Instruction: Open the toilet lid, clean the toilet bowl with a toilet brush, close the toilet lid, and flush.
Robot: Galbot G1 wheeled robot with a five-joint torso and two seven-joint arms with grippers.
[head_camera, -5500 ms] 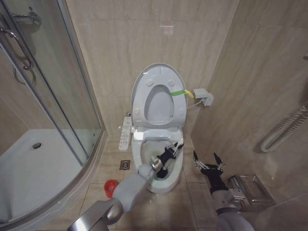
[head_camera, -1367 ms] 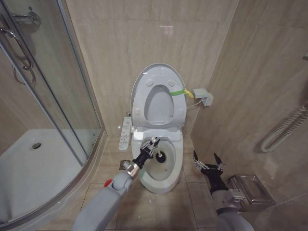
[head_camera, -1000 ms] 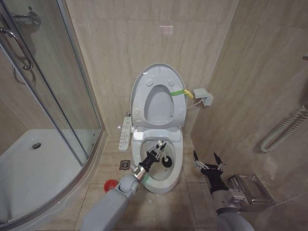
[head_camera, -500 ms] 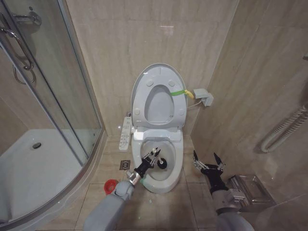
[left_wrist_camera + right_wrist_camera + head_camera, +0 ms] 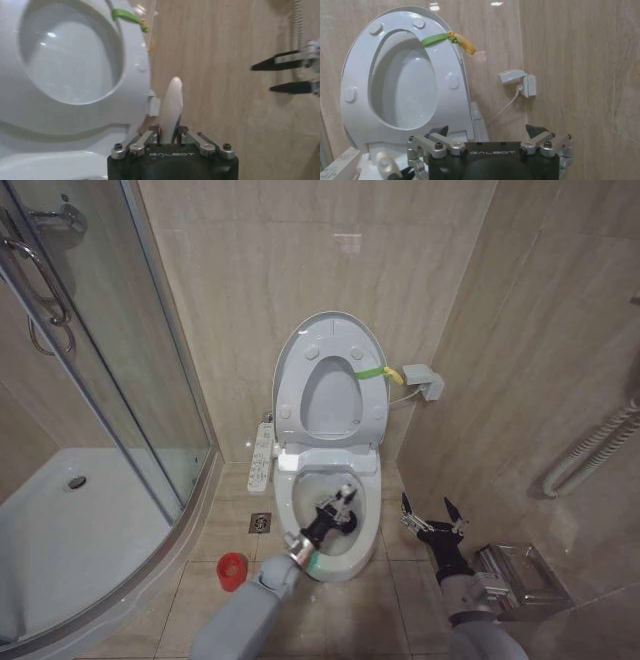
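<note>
Half a second on, the left gripper (image 5: 343,502) has swung from the bowl's left side toward three o'clock, and the dark brush head has gone with it, now sitting right of centre inside the toilet bowl (image 5: 368,525). Its jaws are clamped tight on the toilet brush (image 5: 170,103), and in the left wrist view the pale handle pokes straight out from between them. Up at twelve o'clock the toilet lid (image 5: 290,360) stands raised against the wall, its green-yellow strap (image 5: 371,371) on its right edge. Over at four o'clock from the bowl, the right gripper (image 5: 432,516) hangs beside the toilet, jaws spread wide and holding nothing. Down at eight o'clock on the floor sits the red cup (image 5: 232,570), well apart from the brush.
</note>
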